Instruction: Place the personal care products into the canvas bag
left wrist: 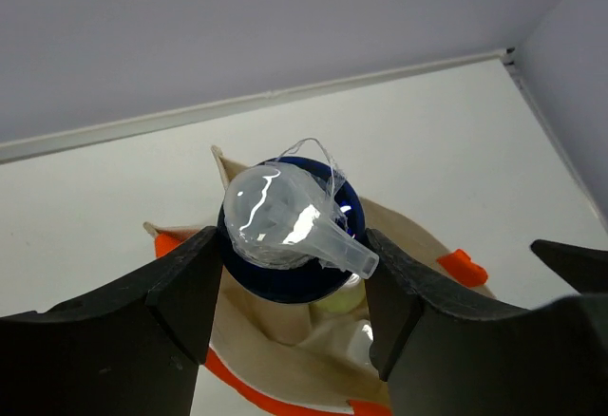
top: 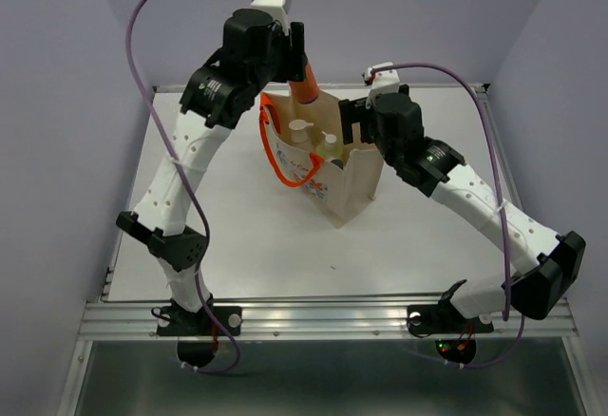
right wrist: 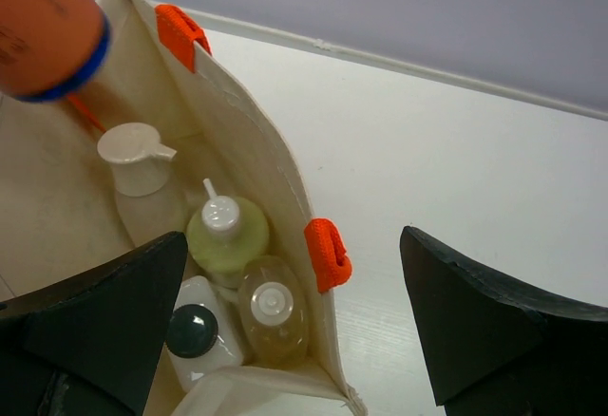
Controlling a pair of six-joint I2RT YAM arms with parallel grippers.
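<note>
The beige canvas bag (top: 348,193) with orange handles stands upright at the table's middle. My left gripper (top: 294,55) is shut on the orange bottle (top: 305,85), gripping its dark blue cap (left wrist: 285,278), and holds it over the bag's far end. The orange bottle also shows in the right wrist view (right wrist: 43,22), above the bag's opening. Inside the bag (right wrist: 249,136) stand a bottle with a wide white cap (right wrist: 136,157), the pale green bottle (right wrist: 226,231), the amber bottle (right wrist: 273,312) and the whitish dark-capped bottle (right wrist: 195,333). My right gripper (right wrist: 293,255) is open, straddling the bag's right wall.
An orange handle (top: 277,164) hangs down the bag's left side. Handle loops (right wrist: 328,255) stick out at the right wall. A raised rim (top: 313,85) runs along the table's far edge, with purple walls behind and on both sides.
</note>
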